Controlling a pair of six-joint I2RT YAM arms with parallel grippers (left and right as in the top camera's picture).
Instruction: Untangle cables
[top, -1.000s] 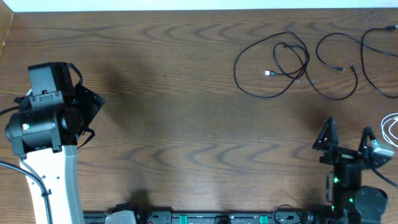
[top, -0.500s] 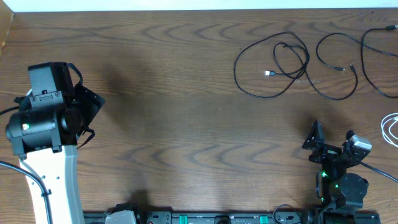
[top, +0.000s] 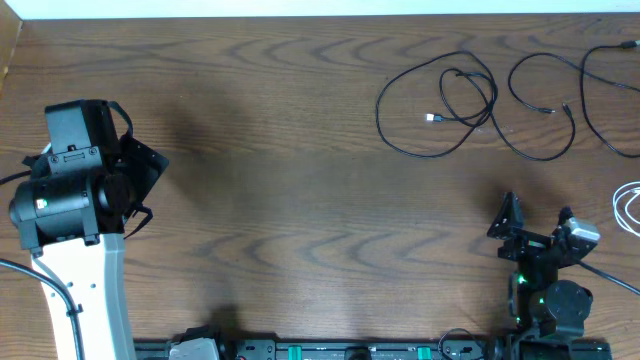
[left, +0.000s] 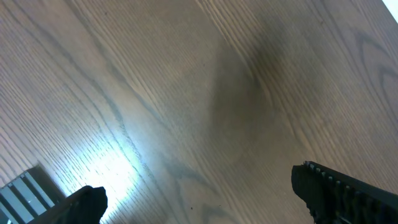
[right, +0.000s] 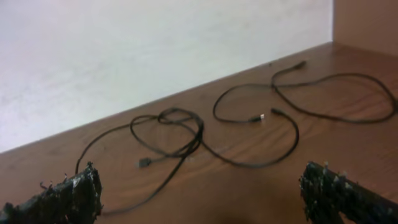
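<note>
Black and spread wide apart, the fingers of the right tool (top: 532, 222) hold nothing; it sits low at the near right of the tabletop (top: 300, 200), pointed toward the cables but well short of them. From its wrist view the same open fingers frame the cables on bare wood ahead.

Straight beyond the right tool lies a black looped cable (top: 440, 100), coiled over itself with its small plug end inside the loop; this one looks like the part that is knotted, or at least crossed. Just to that loop's right a second black cable (top: 545, 110) curves in an open arc, one of its ends close to the first but seemingly apart from it. Farther right again a third black cable (top: 605, 100) runs off the edge, and a white cable (top: 628, 208) shows at the right rim, near the right tool.

Far across from the looped cable, the left tool (left: 199, 199) hovers over empty wood, fingers likewise apart and empty.

Judging by this, the cables are mostly separated, and the crossed loop may remain to straighten.
</note>
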